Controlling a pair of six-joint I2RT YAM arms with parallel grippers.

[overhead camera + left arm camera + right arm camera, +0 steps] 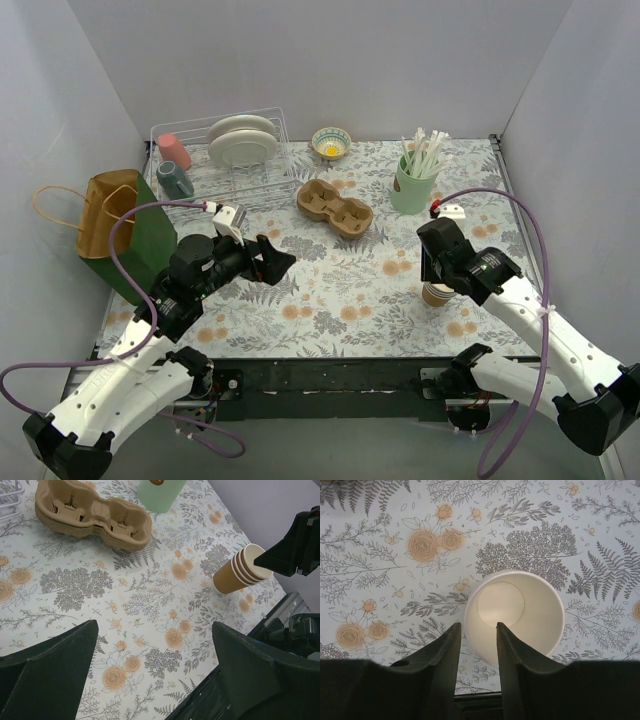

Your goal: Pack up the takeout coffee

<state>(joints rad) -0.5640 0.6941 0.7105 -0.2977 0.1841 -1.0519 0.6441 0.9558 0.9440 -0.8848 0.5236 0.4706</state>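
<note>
No brown cup with a black lid shows in any view; the takeout coffee is out of sight. A stack of lidless tan paper cups (pixel 437 293) stands on the floral cloth at the right, also in the left wrist view (pixel 240 570) and, from above, in the right wrist view (pixel 520 610). My right gripper (pixel 478 626) hangs over its rim, one finger inside the top cup and one outside, with a gap still showing, and it is closing. My left gripper (pixel 155 625) is wide open and empty above the cloth, left of centre (pixel 278 258).
A moulded cardboard cup carrier (pixel 334 208) lies mid-table. A green mug of straws (pixel 412 185) stands at the back right. A dish rack (pixel 230 160) with plates, a pink cup and a teal cup is at the back left. A green paper bag (pixel 105 215) with a brown inside stands at the left edge.
</note>
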